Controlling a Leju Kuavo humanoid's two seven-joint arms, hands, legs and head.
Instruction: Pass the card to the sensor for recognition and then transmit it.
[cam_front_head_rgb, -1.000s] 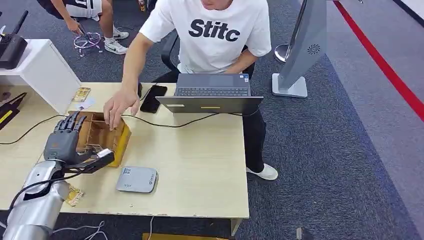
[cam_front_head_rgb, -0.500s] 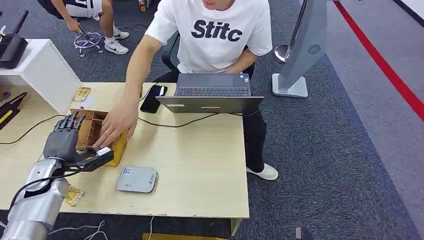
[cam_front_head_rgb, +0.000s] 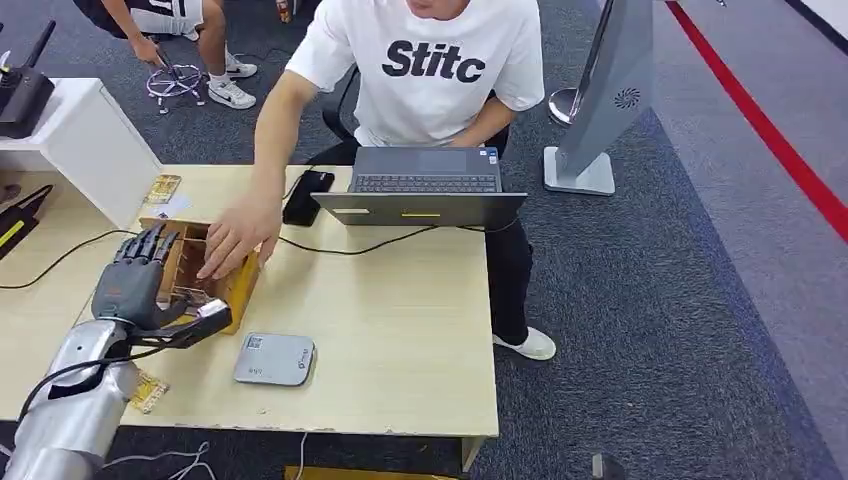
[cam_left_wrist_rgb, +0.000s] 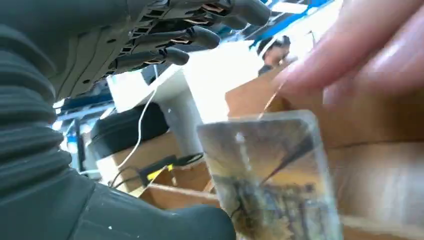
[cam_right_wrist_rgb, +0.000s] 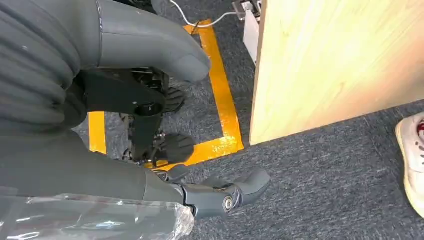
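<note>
**Reaching into the card box with a person's hand alongside**

Hovering over the near end of the wooden box (cam_front_head_rgb: 238, 290), the left hand (cam_front_head_rgb: 130, 280) has its fingers spread forward and its thumb out toward the box's near wall. In the left wrist view a card (cam_left_wrist_rgb: 272, 175) in a clear glossy sleeve stands upright just off the thumb (cam_left_wrist_rgb: 150, 220); the hand is open, so it is not holding the card. The card looks light, thin and fairly stiff, and its slick sleeve would likely slip under a loose hold. Pinching it flat across both faces near one short edge seems soundest, leaving most of the face bare for the sensor (cam_front_head_rgb: 274, 359), the grey pad lying on the table (cam_front_head_rgb: 400, 340) just beside the box.

The box has wooden dividers, with what may be more cards standing between them. A person's hand (cam_front_head_rgb: 235, 235) rests on its far rim, fingers dipping inside.

The right hand (cam_right_wrist_rgb: 220, 195) hangs below the table edge, fingers open and extended, holding nothing
</note>
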